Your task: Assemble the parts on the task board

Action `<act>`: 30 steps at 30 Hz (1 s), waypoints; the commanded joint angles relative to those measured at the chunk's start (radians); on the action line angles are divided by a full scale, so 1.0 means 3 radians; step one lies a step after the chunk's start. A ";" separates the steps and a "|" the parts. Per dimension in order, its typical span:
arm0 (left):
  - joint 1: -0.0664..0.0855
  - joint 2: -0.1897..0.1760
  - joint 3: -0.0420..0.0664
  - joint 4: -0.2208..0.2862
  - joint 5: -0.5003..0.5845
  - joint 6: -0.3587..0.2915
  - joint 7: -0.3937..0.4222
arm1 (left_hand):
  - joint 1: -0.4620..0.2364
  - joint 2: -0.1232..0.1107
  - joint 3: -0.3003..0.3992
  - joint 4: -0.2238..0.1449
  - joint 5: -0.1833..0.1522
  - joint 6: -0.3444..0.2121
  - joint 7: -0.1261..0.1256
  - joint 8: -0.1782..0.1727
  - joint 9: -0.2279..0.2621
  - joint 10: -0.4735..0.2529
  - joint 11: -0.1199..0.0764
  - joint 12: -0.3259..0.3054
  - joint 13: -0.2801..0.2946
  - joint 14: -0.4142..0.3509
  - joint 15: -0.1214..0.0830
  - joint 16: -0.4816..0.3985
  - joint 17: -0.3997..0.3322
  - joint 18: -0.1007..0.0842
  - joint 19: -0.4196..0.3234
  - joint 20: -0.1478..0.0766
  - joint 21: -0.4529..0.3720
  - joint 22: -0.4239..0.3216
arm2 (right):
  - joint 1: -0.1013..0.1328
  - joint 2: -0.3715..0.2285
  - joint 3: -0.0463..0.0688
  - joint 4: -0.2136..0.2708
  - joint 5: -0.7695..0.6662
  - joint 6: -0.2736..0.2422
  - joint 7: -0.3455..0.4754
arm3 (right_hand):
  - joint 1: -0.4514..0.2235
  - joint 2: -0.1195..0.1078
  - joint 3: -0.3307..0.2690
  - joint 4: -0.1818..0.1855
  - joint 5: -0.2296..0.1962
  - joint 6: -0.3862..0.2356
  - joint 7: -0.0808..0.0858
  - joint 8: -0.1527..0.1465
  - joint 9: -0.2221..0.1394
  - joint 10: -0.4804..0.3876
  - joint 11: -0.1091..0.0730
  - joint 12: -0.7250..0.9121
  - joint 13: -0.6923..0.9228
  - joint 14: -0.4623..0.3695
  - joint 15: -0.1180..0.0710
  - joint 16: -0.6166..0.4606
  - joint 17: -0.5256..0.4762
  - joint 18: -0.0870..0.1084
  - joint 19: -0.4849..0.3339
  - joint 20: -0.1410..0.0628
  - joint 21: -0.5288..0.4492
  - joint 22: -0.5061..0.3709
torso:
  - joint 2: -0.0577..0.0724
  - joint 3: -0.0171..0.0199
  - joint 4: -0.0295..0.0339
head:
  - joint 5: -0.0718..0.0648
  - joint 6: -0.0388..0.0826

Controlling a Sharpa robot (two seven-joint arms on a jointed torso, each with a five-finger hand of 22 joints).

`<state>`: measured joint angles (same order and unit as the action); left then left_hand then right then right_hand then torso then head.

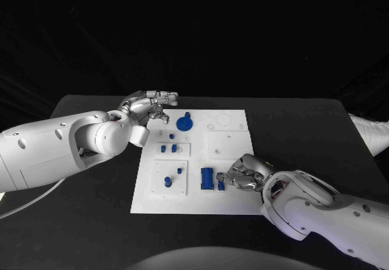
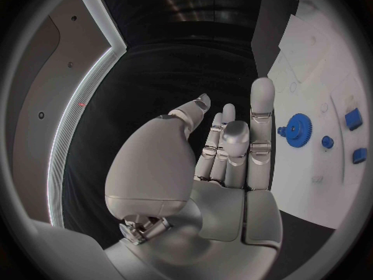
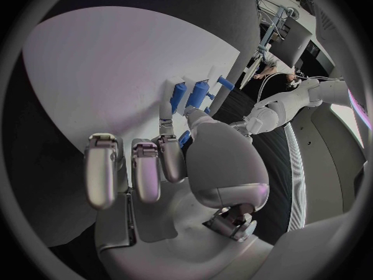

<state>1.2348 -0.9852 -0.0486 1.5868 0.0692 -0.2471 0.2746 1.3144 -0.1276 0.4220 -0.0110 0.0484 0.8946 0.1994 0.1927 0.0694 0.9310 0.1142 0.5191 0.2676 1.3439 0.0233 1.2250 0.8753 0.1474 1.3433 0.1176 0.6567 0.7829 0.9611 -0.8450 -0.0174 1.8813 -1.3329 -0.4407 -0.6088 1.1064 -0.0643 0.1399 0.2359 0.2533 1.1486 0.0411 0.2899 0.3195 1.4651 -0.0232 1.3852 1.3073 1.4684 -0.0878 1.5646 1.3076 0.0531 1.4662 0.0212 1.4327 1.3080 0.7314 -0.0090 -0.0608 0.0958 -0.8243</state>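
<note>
We find the right hand (image 1: 243,173) pinching a small blue part (image 1: 220,184) near the task board's (image 1: 231,202) near edge; left hand (image 1: 150,106) open, empty. Risk: a loose pinch could drop it.

The task board (image 1: 231,194) is lying in the middle of the table (image 1: 324,146). On it, the gear (image 1: 185,121) is sitting at the far end, 2 small pegs (image 1: 168,148) nearer, and the long block (image 1: 207,179) nearest, right of another peg (image 1: 168,181).

A black table (image 1: 308,129) is seen, on which the white task board (image 1: 231,199) (set near the middle) is laid flat.
</note>
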 commanded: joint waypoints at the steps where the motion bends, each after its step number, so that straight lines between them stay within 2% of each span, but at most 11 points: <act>1: 0.0002 0.0003 0.0001 0.0004 -0.0014 0.0065 0.0015 | 0.0022 0.0020 0.0004 -0.0012 0.0011 -0.0029 -0.0006 0.0015 0.0004 -0.0027 0.0004 0.0011 -0.0004 -0.0026 0.0002 -0.0012 -0.0003 0.0069 -0.0030 -0.0001 -0.0016 -0.0005 | -0.0002 -0.0023 0.0000 0.0022 -0.0058 0.0032 0.0119 | 0.0022 -0.0016 -0.0054 -0.0024 -0.0056 0.0012 -0.0002 0.0022 0.0015 0.0104 -0.0029 -0.0008 0.0503 0.0336 -0.0024 -0.0001 0.0855 -0.0029 0.0117 -0.0035 0.0001 0.0270 | -0.0002 0.0001 0.0000 | 0.0001 0.0000; 5: 0.0002 -0.0002 0.0001 0.0004 -0.0014 0.0064 0.0014 | 0.0022 0.0020 0.0004 -0.0012 0.0011 -0.0029 -0.0006 0.0015 0.0004 -0.0027 0.0004 0.0011 -0.0004 -0.0026 0.0002 -0.0012 -0.0003 0.0069 -0.0030 -0.0001 -0.0016 -0.0005 | -0.0002 -0.0082 0.0001 0.0052 -0.0061 0.0120 0.0230 | 0.0132 -0.0054 -0.0163 -0.0102 -0.0341 -0.0005 0.0001 0.0042 0.0040 0.0104 -0.0025 -0.0006 0.0508 0.0335 -0.0023 -0.0004 0.0851 -0.0028 0.0114 -0.0035 -0.0006 0.0264 | -0.0001 0.0003 -0.0003 | 0.0007 0.0001; 9: 0.0002 -0.0005 0.0001 0.0001 -0.0014 0.0061 0.0015 | 0.0022 0.0020 0.0004 -0.0012 0.0011 -0.0029 -0.0006 0.0015 0.0004 -0.0027 0.0004 0.0011 -0.0004 -0.0026 0.0002 -0.0012 -0.0003 0.0069 -0.0030 -0.0001 -0.0016 -0.0005 | -0.0004 -0.0113 0.0000 0.0064 -0.0083 0.0208 0.0275 | 0.0160 -0.0072 -0.0247 -0.0124 -0.0499 -0.0018 0.0005 0.0051 0.0053 0.0101 -0.0023 -0.0013 0.0507 0.0334 -0.0019 -0.0008 0.0847 -0.0026 0.0111 -0.0032 -0.0013 0.0257 | -0.0002 0.0003 -0.0008 | 0.0007 -0.0004; 14: 0.0002 0.0002 0.0001 -0.0001 -0.0014 0.0061 0.0014 | 0.0022 0.0020 0.0004 -0.0012 0.0011 -0.0029 -0.0006 0.0015 0.0004 -0.0027 0.0004 0.0011 -0.0004 -0.0026 0.0002 -0.0012 -0.0003 0.0069 -0.0030 -0.0001 -0.0016 -0.0005 | -0.0006 -0.0109 0.0000 0.0045 -0.0141 0.0272 0.0265 | 0.0176 -0.0056 -0.0289 -0.0130 -0.0556 -0.0021 0.0005 0.0059 0.0062 0.0100 -0.0022 -0.0016 0.0507 0.0334 -0.0018 -0.0009 0.0846 -0.0026 0.0111 -0.0031 -0.0013 0.0258 | 0.0001 0.0003 -0.0005 | -0.0001 -0.0003; 23: 0.0002 0.0010 0.0001 -0.0006 -0.0014 0.0061 0.0013 | 0.0022 0.0020 0.0004 -0.0012 0.0011 -0.0029 -0.0006 0.0015 0.0004 -0.0027 0.0004 0.0011 -0.0004 -0.0026 0.0002 -0.0012 -0.0003 0.0069 -0.0030 -0.0001 -0.0016 -0.0005 | -0.0008 -0.0065 0.0000 -0.0046 -0.0166 0.0322 0.0227 | 0.0205 -0.0020 -0.0301 -0.0140 -0.0564 -0.0016 0.0001 0.0069 0.0070 0.0099 -0.0025 -0.0018 0.0507 0.0334 -0.0020 -0.0009 0.0846 -0.0026 0.0111 -0.0031 -0.0015 0.0257 | 0.0001 0.0001 0.0003 | -0.0010 -0.0011; 27: 0.0002 0.0011 0.0001 -0.0009 -0.0014 0.0062 0.0013 | 0.0022 0.0020 0.0004 -0.0012 0.0011 -0.0029 -0.0006 0.0015 0.0004 -0.0027 0.0004 0.0011 -0.0004 -0.0026 0.0002 -0.0012 -0.0003 0.0069 -0.0030 -0.0001 -0.0016 -0.0005 | -0.0015 -0.0047 0.0000 -0.0089 -0.0171 0.0367 0.0216 | 0.0282 0.0002 -0.0313 -0.0188 -0.0576 -0.0020 -0.0003 0.0079 0.0080 0.0100 -0.0029 -0.0016 0.0509 0.0334 -0.0023 -0.0010 0.0845 -0.0026 0.0110 -0.0033 -0.0016 0.0257 | 0.0003 0.0004 0.0003 | 0.0000 -0.0018; 30: 0.0002 0.0011 0.0001 -0.0011 -0.0014 0.0062 0.0014 | 0.0022 0.0020 0.0004 -0.0012 0.0011 -0.0029 -0.0006 0.0015 0.0004 -0.0027 0.0004 0.0011 -0.0004 -0.0026 0.0002 -0.0012 -0.0003 0.0069 -0.0030 -0.0001 -0.0016 -0.0005 | -0.0035 -0.0030 0.0000 -0.0120 -0.0208 0.0389 0.0202 | 0.0390 0.0027 -0.0320 -0.0257 -0.0656 -0.0022 -0.0010 0.0093 0.0093 0.0102 -0.0034 -0.0012 0.0513 0.0333 -0.0027 -0.0010 0.0844 -0.0026 0.0110 -0.0037 -0.0017 0.0257 | 0.0002 0.0005 0.0002 | 0.0005 -0.0023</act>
<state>1.2348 -0.9836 -0.0486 1.5833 0.0693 -0.2468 0.2738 1.3145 -0.1276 0.4220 -0.0110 0.0484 0.8947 0.1994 0.1927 0.0694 0.9310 0.1142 0.5191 0.2677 1.3439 0.0233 1.2250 0.8753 0.1475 1.3433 0.1176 0.6567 0.7830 0.9569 -0.8565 -0.0151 1.8517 -1.3714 -0.3585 -0.5444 1.2143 -0.0556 0.0432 0.1625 0.0597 1.1515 0.0382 0.3142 0.3499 1.4686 -0.0268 1.3852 1.3082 1.4655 -0.0905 1.5646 1.3074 0.0531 1.4662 0.0143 1.4326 1.3076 0.7319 -0.0079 -0.0599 0.0957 -0.8303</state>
